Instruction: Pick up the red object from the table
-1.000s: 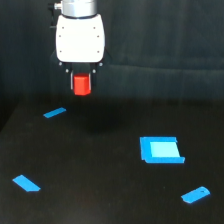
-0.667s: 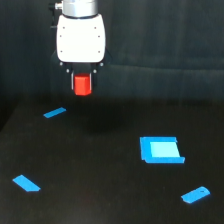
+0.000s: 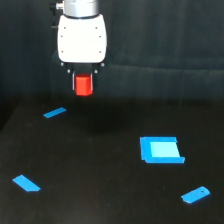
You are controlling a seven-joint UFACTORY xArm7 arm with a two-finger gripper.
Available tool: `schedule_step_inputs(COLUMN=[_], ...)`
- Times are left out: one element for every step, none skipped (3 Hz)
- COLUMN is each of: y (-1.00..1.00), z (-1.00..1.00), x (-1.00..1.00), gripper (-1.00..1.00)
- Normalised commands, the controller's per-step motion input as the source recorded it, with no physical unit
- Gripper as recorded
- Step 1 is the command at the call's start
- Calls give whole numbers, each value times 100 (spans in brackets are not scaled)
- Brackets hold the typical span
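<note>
- Black and faintly glossy, the table [image 3: 100, 200] fills the lower part of the exterior view, with a dark, curtain-like backdrop [image 3: 165, 50] hanging behind it.
- Nearest the camera, at the exterior view's right, lies a small flat blue piece with rounded ends [image 3: 195, 194], set at a slant on the table.
- Close to the front at the exterior view's left lies another flat blue strip [image 3: 26, 183], also slanted and well apart from the first.
- Farther back, toward the exterior view's right, sits a larger blue square piece [image 3: 160, 149] with a paler centre, flat on the table.
- Farther still, at the exterior view's left, a thin blue sliver [image 3: 54, 113] rests near the table's back edge.
- Above that far area hangs the white body of the arm [image 3: 82, 37], topped by a grey metallic ring.
- Below the white body, the gripper [image 3: 83, 86] points straight down and is clamped on the red object [image 3: 84, 85], with a dark finger showing along the block's side.
- Held between the fingers, the red object is up in the air, clear of the table, above and just to the exterior view's right of the thin blue sliver.
- A faint dark patch shows on the table beneath the gripper.
</note>
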Motion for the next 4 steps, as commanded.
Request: schedule_step_inputs(y=[-1, -1, 3, -1], z=[2, -3, 6, 14], x=[6, 5, 12, -4], gripper=[-93, -100, -95, -88])
